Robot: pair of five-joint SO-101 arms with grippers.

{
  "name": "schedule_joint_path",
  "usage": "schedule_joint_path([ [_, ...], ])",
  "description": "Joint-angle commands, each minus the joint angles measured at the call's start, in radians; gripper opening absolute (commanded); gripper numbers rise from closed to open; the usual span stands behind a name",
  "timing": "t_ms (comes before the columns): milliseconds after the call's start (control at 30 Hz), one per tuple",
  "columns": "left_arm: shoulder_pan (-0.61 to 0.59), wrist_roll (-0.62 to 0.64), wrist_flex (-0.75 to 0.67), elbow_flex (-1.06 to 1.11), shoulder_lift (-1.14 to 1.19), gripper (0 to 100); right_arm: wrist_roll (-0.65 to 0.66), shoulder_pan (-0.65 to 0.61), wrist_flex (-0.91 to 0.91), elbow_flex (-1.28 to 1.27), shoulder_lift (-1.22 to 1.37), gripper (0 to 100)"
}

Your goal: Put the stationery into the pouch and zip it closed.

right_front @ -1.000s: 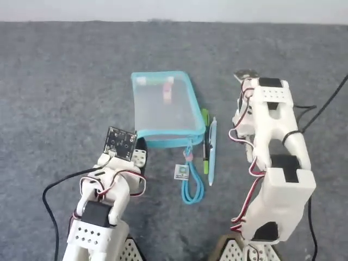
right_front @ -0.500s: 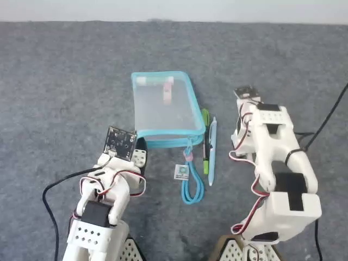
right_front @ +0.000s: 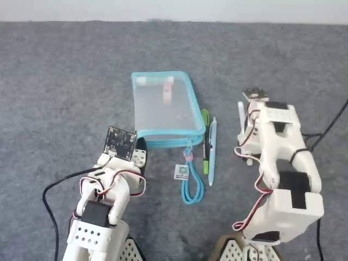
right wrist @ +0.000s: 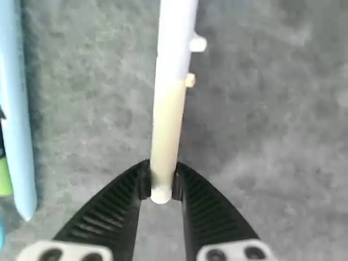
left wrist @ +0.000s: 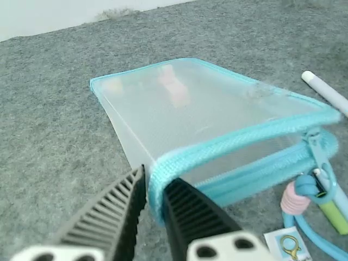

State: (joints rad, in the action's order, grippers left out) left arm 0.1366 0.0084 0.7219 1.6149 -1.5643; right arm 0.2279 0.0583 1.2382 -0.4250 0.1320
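Pouch (right_front: 163, 109) of clear plastic with turquoise zip trim lies on the grey felt-covered table (right_front: 65, 81), one short end toward the arms. A small pink item (right_front: 167, 89) shows through the plastic near its far end. The left gripper (left wrist: 154, 185) sits at the pouch's near corner, on the side away from the other arm, with its fingers (left wrist: 122, 204) pinched tight on the turquoise trim.

A blue lanyard loop (right_front: 191, 187) with a pink bead (left wrist: 296, 197) hangs off the zip pull, and a small square tag (right_front: 181, 172) lies beside it. Just beside the pouch's long edge, on the side toward the right arm, a green marker (right_front: 205, 141) and a light blue pen (right_front: 212, 149) lie side by side on the table, outside the pouch.

The right gripper (right wrist: 160, 182) is farther out on that side, apart from the light blue pen, its fingers clamped on one end of a white pen (right wrist: 171, 81) that points away from the arm's base. Whether the pen's far end touches the table cannot be told.
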Motion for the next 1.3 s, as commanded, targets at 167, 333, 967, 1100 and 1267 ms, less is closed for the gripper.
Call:
schedule_joint_path([
  [167, -0.006, 0.011, -0.048, -0.013, -0.012, 1, 0.115, -0.005, 0.182, -0.069, -0.533, 0.6],
  [333, -0.006, 0.011, -0.074, -0.012, -0.012, 1, 0.233, -0.117, 0.352, -0.155, -0.869, 0.6],
  [967, -0.006, 0.011, -0.074, -0.012, -0.012, 1, 0.265, -0.587, 0.556, -0.241, -1.405, 0.6],
  [1100, -0.006, 0.011, -0.074, -0.013, -0.012, 1, 0.272, -0.610, 0.555, -0.239, -1.316, 0.6],
  [1267, -0.006, 0.011, -0.074, -0.015, -0.012, 1, 0.311, -0.605, 0.555, -0.235, -1.222, 0.6],
])
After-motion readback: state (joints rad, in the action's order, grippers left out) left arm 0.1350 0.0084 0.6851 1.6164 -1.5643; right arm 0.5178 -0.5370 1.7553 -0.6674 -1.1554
